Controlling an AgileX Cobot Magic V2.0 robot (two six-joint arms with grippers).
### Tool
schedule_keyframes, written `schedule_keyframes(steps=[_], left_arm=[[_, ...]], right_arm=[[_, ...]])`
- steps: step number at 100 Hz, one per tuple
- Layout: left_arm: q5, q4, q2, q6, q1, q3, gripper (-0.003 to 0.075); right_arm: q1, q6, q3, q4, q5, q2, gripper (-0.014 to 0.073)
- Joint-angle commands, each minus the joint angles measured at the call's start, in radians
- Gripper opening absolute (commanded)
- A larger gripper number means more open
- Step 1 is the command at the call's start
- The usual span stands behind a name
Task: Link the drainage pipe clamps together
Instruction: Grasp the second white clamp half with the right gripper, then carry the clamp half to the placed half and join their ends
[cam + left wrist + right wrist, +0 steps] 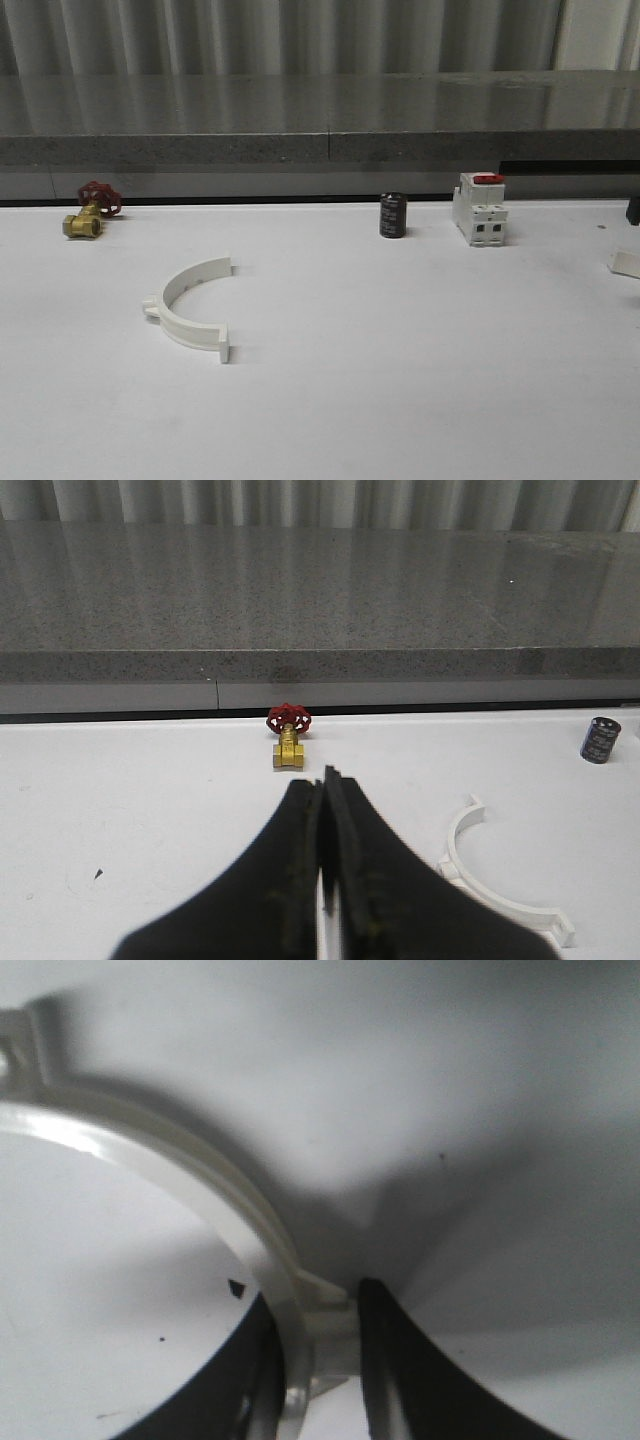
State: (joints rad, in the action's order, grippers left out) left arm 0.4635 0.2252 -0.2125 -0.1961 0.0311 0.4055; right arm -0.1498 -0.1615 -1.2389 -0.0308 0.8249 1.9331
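Showing one clamp half point(190, 303) lying flat on the tabletop point(400, 380) left of centre, the other half point(200, 1195) pinched at its lug between right jaws, left jaws pressed together empty; judged light, rigid, slick plastic, best held mid-arc.

Lighting's looking pretty flat and dim overall, kinda grey-white. The worktop point(400, 400) is reflecting soft, even light, and the clamp half point(190, 305) is throwing only a faint shadow toward 4 o'clock. The grey ledge point(320, 105) behind is catching streaky vertical glare. Up close on the right wrist, everything's going blurry: the other clamp half point(190, 1180) is glaring white around 9 o'clock, and the right pincer point(318, 1370) is casting a big dark shadow toward 2 o'clock.
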Motion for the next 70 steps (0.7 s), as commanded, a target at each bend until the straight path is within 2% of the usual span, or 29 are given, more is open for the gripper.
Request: schedule_keyframes(steps=[1,27,42,70], left_arm=[[-0.074,0.018,-0.008,0.007,-0.002,0.026,-0.0021],[-0.074,0.018,-0.008,0.007,-0.002,0.026,-0.0021],[-0.074,0.018,-0.008,0.007,-0.002,0.026,-0.0021],[-0.074,0.018,-0.008,0.007,-0.002,0.026,-0.0021]], right_arm=[[0.0,-0.003,-0.027,0.009,0.003,-0.049,0.0039],[0.077,-0.003,-0.028,0.12,0.05,-0.134,0.0038],[0.185,-0.009,-0.029,0.116,0.077,-0.204,0.0038],[0.406,-0.131,-0.127,0.118,0.156,-0.191,0.0038]])
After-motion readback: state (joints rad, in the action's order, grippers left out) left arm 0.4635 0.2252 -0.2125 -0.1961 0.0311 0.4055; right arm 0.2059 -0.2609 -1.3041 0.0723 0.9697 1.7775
